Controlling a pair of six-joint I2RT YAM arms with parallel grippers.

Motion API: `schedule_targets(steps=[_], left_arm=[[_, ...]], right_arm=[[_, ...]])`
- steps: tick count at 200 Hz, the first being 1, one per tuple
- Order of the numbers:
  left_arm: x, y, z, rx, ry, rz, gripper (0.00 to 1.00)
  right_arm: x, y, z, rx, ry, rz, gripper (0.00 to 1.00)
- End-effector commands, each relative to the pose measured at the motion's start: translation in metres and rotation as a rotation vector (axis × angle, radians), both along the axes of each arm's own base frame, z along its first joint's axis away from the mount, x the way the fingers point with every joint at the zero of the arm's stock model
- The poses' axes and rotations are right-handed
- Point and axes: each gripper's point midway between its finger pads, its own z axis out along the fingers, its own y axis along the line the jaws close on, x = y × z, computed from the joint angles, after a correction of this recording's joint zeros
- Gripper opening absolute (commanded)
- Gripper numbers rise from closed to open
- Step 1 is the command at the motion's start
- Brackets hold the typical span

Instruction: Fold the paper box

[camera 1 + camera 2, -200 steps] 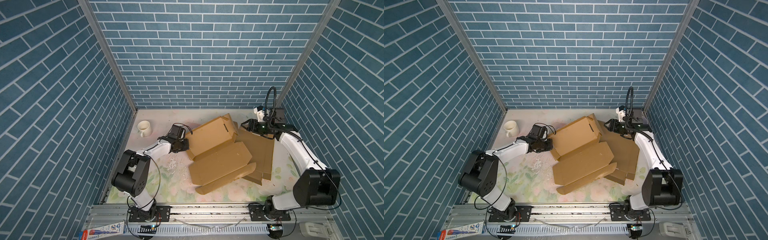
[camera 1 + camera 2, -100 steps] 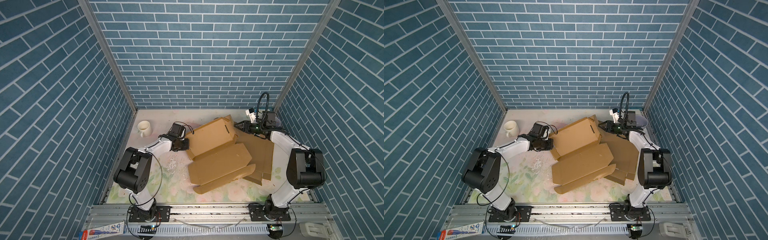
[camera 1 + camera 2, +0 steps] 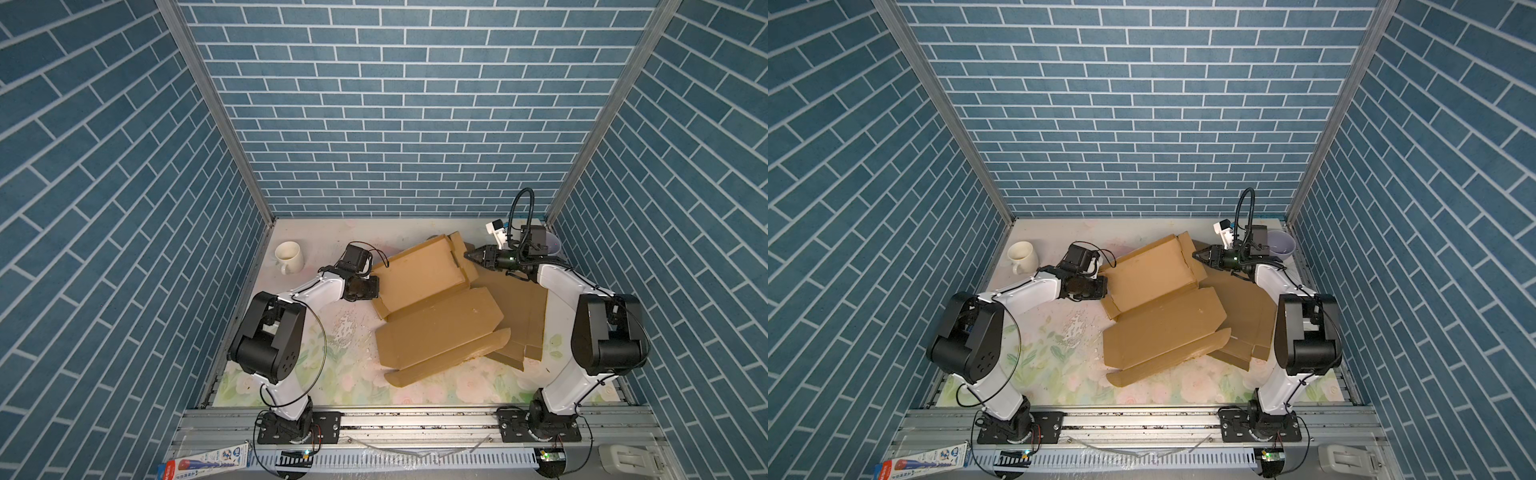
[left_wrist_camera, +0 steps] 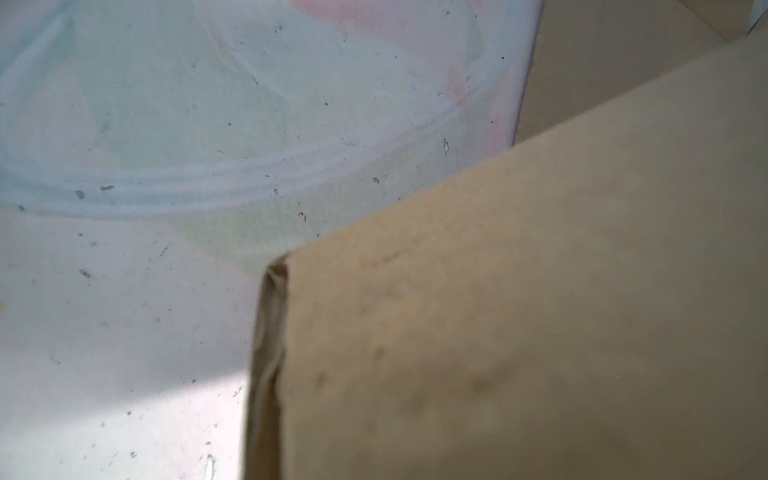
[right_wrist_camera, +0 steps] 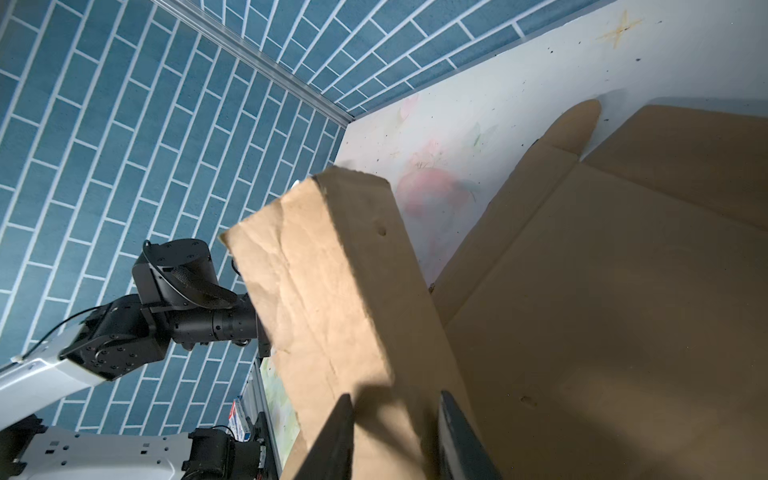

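Cardboard box (image 3: 436, 328), partly folded, on the floral mat (image 3: 332, 374).
Left gripper (image 3: 373, 286) pinches its left edge; right gripper (image 3: 468, 256) jaws apart astride the side flap (image 5: 332, 282); closing off-centre may crumple it.

Brown paper box (image 3: 436, 332); cream mug (image 3: 289, 257); blue brick-pattern walls (image 3: 395, 124).

A half-folded box (image 3: 1163, 316) lies on the floral table (image 3: 1059, 374) between the arms. The left gripper (image 3: 1104, 287) is clamped on its left edge, and the right gripper (image 3: 1196, 254) meets its raised far flap. A mug (image 3: 1022, 255) stands well apart, far left.
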Motion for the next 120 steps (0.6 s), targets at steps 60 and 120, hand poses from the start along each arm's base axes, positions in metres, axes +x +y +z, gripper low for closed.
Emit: schedule_targets(steps=[60,120], left_arm=[[-0.004,0.008,-0.014,0.071,0.040,-0.018,0.00],[-0.003,0.007,-0.012,0.067,0.041,-0.019,0.00]], right_arm=[[-0.005,0.013,-0.040,-0.361,-0.092,-0.004,0.37],[0.013,0.013,-0.059,-0.668,-0.232,-0.073,0.46]])
